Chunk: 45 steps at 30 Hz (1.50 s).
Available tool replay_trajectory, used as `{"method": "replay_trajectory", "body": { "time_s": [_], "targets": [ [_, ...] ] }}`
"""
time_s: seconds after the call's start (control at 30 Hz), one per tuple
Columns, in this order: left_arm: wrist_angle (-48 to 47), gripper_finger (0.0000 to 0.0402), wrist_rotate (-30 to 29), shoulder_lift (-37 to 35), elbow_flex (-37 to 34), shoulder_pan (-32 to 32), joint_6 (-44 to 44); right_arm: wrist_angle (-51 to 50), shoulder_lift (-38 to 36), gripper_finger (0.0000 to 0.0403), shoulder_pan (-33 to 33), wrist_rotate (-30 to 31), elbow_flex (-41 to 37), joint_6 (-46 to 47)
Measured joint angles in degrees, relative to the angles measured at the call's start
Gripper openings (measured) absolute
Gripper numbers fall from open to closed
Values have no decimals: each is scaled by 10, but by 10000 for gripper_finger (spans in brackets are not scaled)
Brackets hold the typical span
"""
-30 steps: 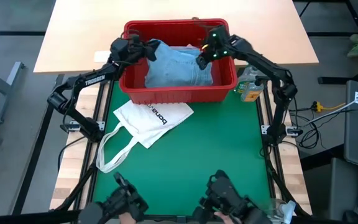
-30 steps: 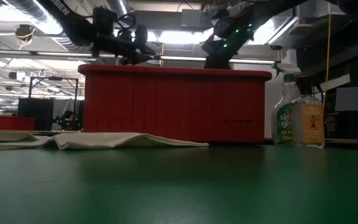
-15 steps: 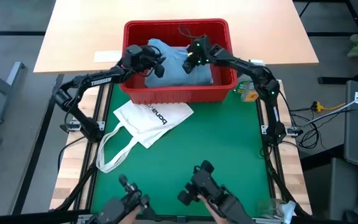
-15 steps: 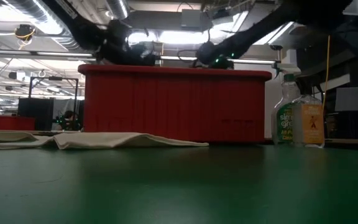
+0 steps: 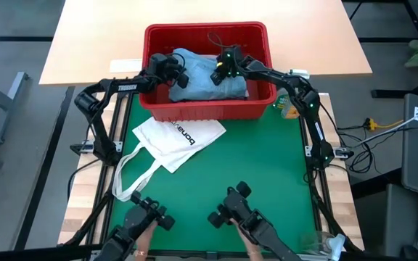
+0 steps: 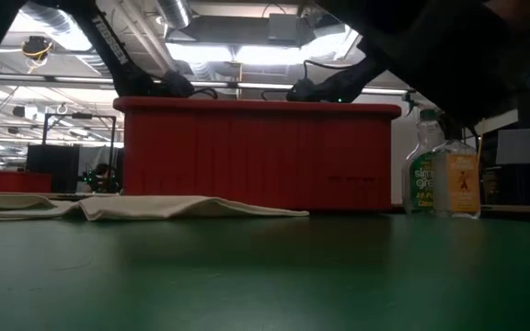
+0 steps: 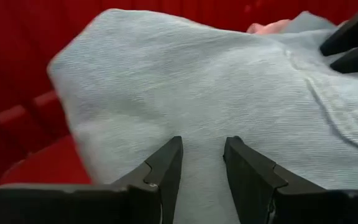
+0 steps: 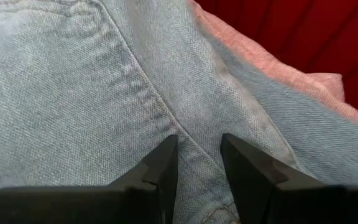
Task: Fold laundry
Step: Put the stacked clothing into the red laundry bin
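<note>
A pair of light blue denim jeans point(image 5: 202, 72) lies crumpled in the red basket point(image 5: 205, 109), on top of a pink garment point(image 8: 272, 68). My left gripper point(image 7: 202, 149) reaches into the basket from its left side, open. Its fingertips stand at the jeans' left part point(image 7: 197, 93). My right gripper point(image 8: 197, 146) comes in from the right, open, with its tips at a seam of the jeans point(image 8: 142, 93). In the high view the two grippers point(image 5: 183, 75) point(image 5: 218, 72) face each other over the denim. In the low view the basket's wall point(image 6: 256, 156) hides both. My left gripper's fingertips point(image 7: 169, 155) slant down at the pale denim; I cannot tell whether they touch it. My right gripper's fingertips point(image 8: 166, 155) slant down either side of a denim seam; whether they touch the cloth, I cannot tell.
A white tote bag point(image 5: 173, 141) with black lettering lies flat on the green mat point(image 5: 267, 174) just in front of the basket. A spray bottle point(image 5: 290, 107) stands to the basket's right. Two other dark arms point(image 5: 238, 210) show at the near edge, with a person's hands on them.
Both grippers have come down from above the basket's rim into the basket and toward each other, onto the jeans. My left gripper has also rolled about its own axis. The jeans lie as before.
</note>
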Motion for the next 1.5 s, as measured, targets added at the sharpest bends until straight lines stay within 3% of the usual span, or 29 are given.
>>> {"method": "replay_trajectory", "body": {
  "time_s": [0.27, 0.47, 0.63, 0.8, 1.07, 1.3, 1.5],
  "targets": [
    [-2, 119, -17, -17, -3, -5, 11, 9, 1, 127, -2, -4, 10, 9],
    [-5, 119, -8, -101, -5, -14, 9, -88, 3, 127, -4, -34, 97, 8],
    [-4, 119, 48, -154, -5, -20, -20, -189, 3, 127, -2, -42, 200, 8],
    [-10, 119, 144, -162, -5, -28, -51, -221, 2, 127, 12, -100, 253, 9],
    [-28, 119, 170, -131, -4, -80, -27, -218, 3, 127, 57, -117, 212, -10],
    [-48, 119, 100, -61, -4, -97, 0, -192, 4, 127, 78, -24, 121, -38],
    [-41, 119, 106, -5, -2, -83, -1, -116, 3, 127, 73, -12, 40, -37]
  ]
}}
